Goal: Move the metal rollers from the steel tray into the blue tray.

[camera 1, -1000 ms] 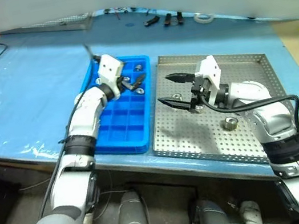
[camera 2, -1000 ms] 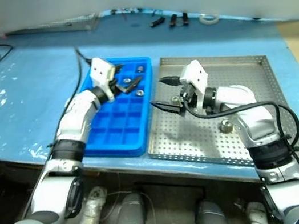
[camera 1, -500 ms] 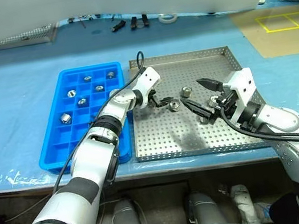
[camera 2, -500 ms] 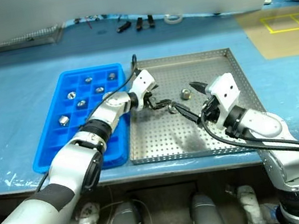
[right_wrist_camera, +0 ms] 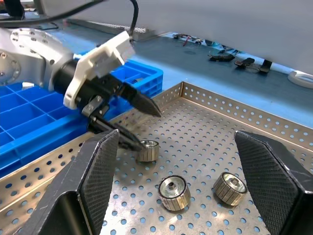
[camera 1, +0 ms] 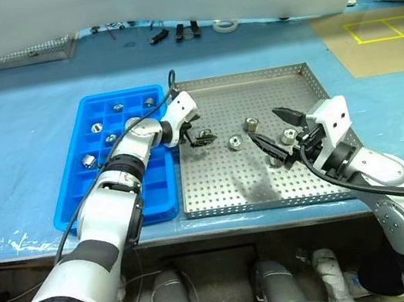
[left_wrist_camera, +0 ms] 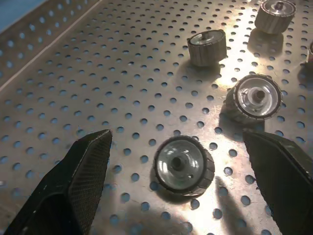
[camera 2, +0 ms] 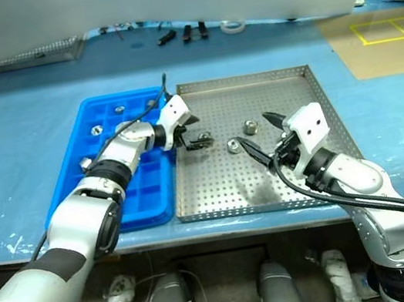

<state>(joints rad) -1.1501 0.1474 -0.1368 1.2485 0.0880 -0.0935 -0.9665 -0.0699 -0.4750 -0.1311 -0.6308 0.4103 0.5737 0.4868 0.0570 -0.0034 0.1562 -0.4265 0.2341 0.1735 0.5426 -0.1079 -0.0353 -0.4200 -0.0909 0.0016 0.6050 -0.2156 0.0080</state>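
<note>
Across the bright blue compartmented plastic tray (camera 1: 78, 200) six small silver metal rollers (camera 1: 95, 127) are counted, five are left on the perforated steel tray (camera 1: 218, 195), and both black-fingered grippers, left (camera 1: 201, 137) and right (camera 1: 276, 138), are held apart, empty.

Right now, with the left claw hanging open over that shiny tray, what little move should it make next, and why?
Probably ease the left gripper down and close its fingers on the roller lying between them. Both fingers stand wide apart on either side of that roller on the steel tray, not touching it. Several compartments of the blue tray look free to receive it.
</note>
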